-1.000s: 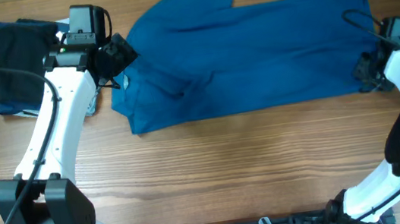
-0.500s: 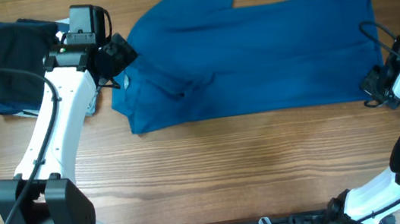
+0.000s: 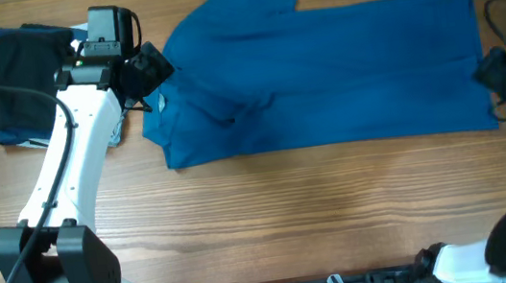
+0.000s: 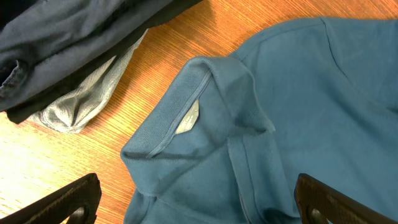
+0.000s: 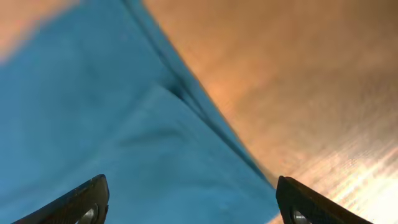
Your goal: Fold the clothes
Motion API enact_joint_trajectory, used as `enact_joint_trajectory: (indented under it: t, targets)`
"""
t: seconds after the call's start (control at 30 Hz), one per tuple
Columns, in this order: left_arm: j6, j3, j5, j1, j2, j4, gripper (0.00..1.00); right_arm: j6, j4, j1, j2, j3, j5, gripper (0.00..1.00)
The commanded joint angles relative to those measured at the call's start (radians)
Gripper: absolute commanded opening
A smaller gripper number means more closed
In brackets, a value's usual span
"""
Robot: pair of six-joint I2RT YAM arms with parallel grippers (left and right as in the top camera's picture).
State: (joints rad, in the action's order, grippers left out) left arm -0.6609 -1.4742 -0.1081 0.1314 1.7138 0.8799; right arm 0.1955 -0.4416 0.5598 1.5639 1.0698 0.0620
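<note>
The clothes, a medium-blue polo shirt (image 3: 322, 75), lie spread flat across the table with the collar to the left and the hem to the right. A sleeve sticks out at the top. My left gripper (image 3: 146, 75) hovers open over the collar (image 4: 186, 115), its fingers (image 4: 68, 199) wide on either side of the placket and nothing between them. At the shirt's right hem, my right gripper (image 3: 492, 73) stands open above the blue fabric (image 5: 124, 124), close to its edge, and holds nothing.
A stack of folded garments sits at the far left: a black one (image 3: 14, 84) on top, with navy (image 4: 56, 37) and pale-grey fabric (image 4: 81, 106) under it, close to the collar. Bare wooden table (image 3: 291, 214) runs along the front.
My right gripper has moved right, drawing the hem out flat, and has gone from shut on the hem to open, letting it go. The left arm has not moved.
</note>
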Motion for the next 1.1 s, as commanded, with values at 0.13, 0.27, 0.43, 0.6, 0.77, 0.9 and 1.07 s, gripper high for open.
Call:
enact_joint_trajectory:
  t: [0.13, 0.27, 0.43, 0.6, 0.77, 0.9, 1.07]
  targets:
    - [-0.006, -0.01, -0.013, -0.005, -0.014, 0.0, 1.0, -0.353, -0.054, -0.169, -0.095, 0.018, 0.589, 0.65]
    - [-0.005, -0.01, -0.052, -0.006, -0.014, -0.041, 1.0, -0.485, 0.013, -0.541, -0.085, 0.018, 0.459, 0.67]
    - [-0.001, -0.01, -0.062, -0.005, -0.014, -0.032, 1.0, -0.652, 0.192, -0.984, 0.047, 0.018, 0.121, 0.71]
    - [-0.001, -0.01, -0.062, -0.005, -0.014, -0.03, 1.0, -0.836, 0.277, -1.114, 0.239, 0.018, 0.049, 0.77]
    - [-0.001, -0.01, -0.062, -0.005, -0.014, -0.03, 1.0, -0.885, 0.373, -1.132, 0.335, 0.018, 0.05, 0.83]
    - [-0.001, -0.01, -0.062, -0.005, -0.014, -0.031, 1.0, -0.959, 0.387, -1.132, 0.344, 0.018, 0.068, 0.85]
    - [-0.002, -0.01, -0.062, -0.005, -0.014, -0.031, 1.0, -0.964, 0.446, -1.133, 0.363, 0.018, 0.187, 0.85]
